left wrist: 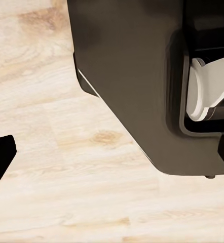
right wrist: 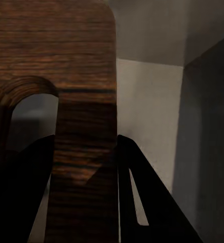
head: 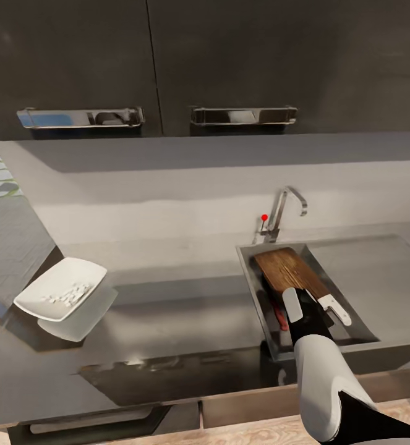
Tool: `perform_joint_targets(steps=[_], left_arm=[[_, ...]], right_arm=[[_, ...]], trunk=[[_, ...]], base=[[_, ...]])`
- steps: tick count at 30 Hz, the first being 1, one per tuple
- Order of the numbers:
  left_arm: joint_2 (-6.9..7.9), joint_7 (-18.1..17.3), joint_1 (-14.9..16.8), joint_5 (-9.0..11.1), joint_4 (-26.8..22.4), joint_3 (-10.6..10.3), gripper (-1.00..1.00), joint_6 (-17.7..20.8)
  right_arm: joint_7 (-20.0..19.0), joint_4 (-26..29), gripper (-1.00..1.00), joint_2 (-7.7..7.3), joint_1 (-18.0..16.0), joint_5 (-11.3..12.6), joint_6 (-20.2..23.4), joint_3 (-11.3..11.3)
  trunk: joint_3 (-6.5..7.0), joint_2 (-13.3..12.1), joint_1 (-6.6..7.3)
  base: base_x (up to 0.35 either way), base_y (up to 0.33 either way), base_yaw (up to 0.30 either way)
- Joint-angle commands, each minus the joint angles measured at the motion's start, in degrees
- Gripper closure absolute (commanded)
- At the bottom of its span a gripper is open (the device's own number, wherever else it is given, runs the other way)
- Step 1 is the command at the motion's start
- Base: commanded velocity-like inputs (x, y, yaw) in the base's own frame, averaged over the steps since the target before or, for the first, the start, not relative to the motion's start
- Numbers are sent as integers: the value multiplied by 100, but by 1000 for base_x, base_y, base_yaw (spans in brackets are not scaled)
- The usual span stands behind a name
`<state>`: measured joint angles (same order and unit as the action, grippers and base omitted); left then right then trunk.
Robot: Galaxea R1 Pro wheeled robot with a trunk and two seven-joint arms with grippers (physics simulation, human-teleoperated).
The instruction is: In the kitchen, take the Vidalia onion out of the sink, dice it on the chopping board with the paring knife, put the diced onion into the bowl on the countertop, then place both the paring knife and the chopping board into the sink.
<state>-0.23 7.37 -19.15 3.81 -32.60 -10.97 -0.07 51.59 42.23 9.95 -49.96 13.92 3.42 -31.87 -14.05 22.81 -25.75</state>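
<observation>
Head view: the chopping board (head: 289, 270) lies tilted inside the sink (head: 252, 290), its far end near the tap (head: 285, 210); the right hand (head: 311, 321) reaches down at its near end, just beside the white-handled paring knife (head: 334, 307), which rests at the basin's right edge; something red (head: 279, 318) shows under the board, too hidden to name; well to the left on the grey tabletop (head: 186, 315) the bowl (head: 61, 287) holds pale diced onion (head: 67, 293), so dicing and filling look done, and only letting go of the board seems left.

Left wrist view: light wood floor (left wrist: 51, 167) and the robot's dark base (left wrist: 137, 86); whether the left hand is released or clenched I cannot tell.

Right wrist view: the right hand's dark fingers (right wrist: 147, 202) stand on either side of the board (right wrist: 81, 152) beside its handle slot, clenched on it; the sink wall (right wrist: 147, 101) is close behind, the only thing crowding the withdrawal.
</observation>
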Motion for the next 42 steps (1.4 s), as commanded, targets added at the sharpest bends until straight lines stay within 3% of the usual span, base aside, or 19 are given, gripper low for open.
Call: perform_joint_targets(steps=[1, 42], left_arm=[[6, 46, -1, 40, -10, -37, -100, -1], [6, 46, -1, 35, -17, -37, -100, -2]], right_arm=[[12, 13, 100, 5, -5, -3, 36, -12], [9, 13, 100, 5, -5, -3, 36, -15]], trunk=[[-19, 11, -4], [-389, 11, -4]], base=[[32, 24, 0], [1, 1, 0]])
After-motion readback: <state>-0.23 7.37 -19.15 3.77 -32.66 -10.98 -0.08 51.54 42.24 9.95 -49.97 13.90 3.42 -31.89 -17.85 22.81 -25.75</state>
